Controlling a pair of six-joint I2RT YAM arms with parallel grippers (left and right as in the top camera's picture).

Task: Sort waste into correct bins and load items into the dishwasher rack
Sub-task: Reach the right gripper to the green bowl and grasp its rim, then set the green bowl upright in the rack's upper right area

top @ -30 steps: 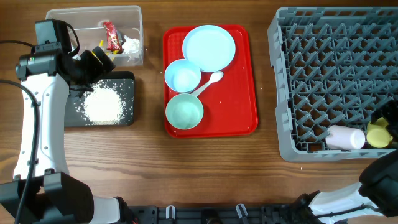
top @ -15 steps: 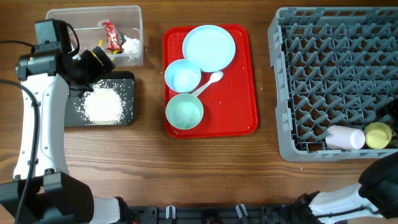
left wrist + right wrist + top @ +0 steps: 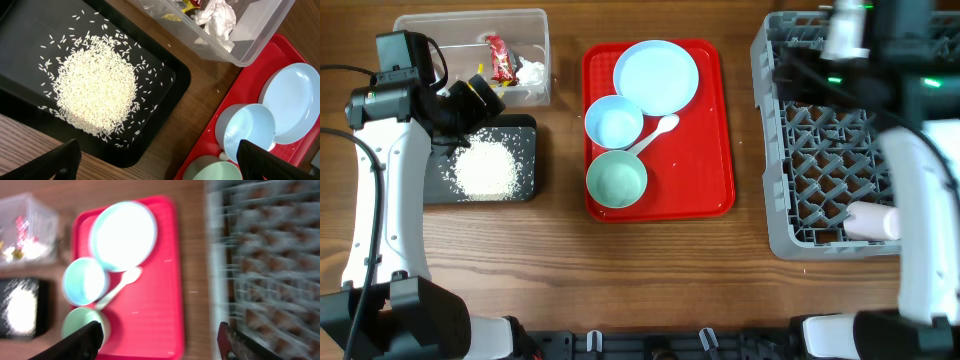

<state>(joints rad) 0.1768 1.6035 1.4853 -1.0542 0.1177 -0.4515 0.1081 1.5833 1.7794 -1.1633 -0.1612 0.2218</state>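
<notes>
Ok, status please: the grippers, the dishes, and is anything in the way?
Left gripper open, empty. Right gripper open, empty. Plate, blue bowl, green bowl, spoon on red tray, not yet racked; white cup in rack. Nothing blocks the dishes.

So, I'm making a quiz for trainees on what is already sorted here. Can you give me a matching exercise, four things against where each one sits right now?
Things:
1. rice heap
2. crumpled tissue
3. white spoon
4. white cup

Places:
A. in the clear tub
B. in the grey rack
C. on the black tray
D. on the red tray

Pairs: 1-C, 2-A, 3-D, 4-B
</notes>
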